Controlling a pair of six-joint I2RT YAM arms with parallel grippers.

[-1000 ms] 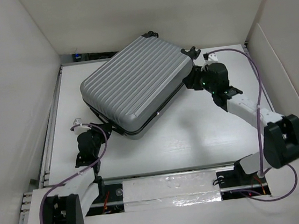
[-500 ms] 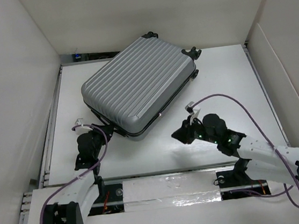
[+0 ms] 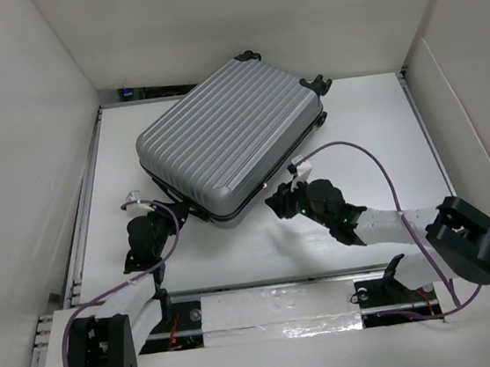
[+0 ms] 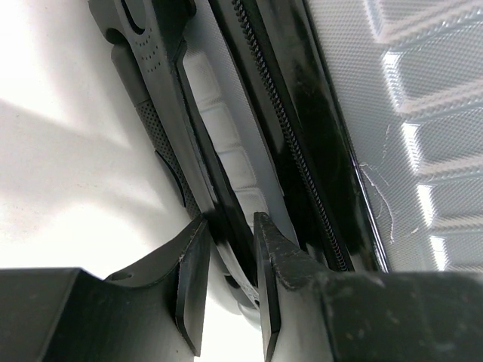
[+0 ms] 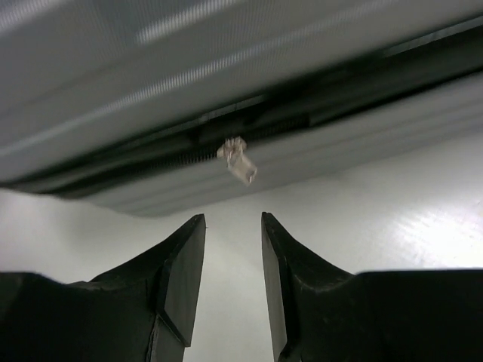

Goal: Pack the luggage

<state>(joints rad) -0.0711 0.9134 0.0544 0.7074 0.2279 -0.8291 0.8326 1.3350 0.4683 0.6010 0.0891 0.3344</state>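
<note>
The luggage is a silver-grey ribbed suitcase lying flat and closed on the white table, turned at an angle, with its black wheels at the far end. My left gripper is at its near-left corner. In the left wrist view the left gripper is shut on the black side handle, next to the zipper. My right gripper is low at the suitcase's near edge. In the right wrist view the right gripper is open and empty, just below a pale zipper pull.
White walls enclose the table on the left, back and right. A metal rail runs along the near edge between the arm bases. Purple cables loop off both arms.
My right arm has swung from the suitcase's far right wheel corner down to its near edge by the zipper pull. The suitcase has shifted slightly. The left gripper has stayed on the handle.
</note>
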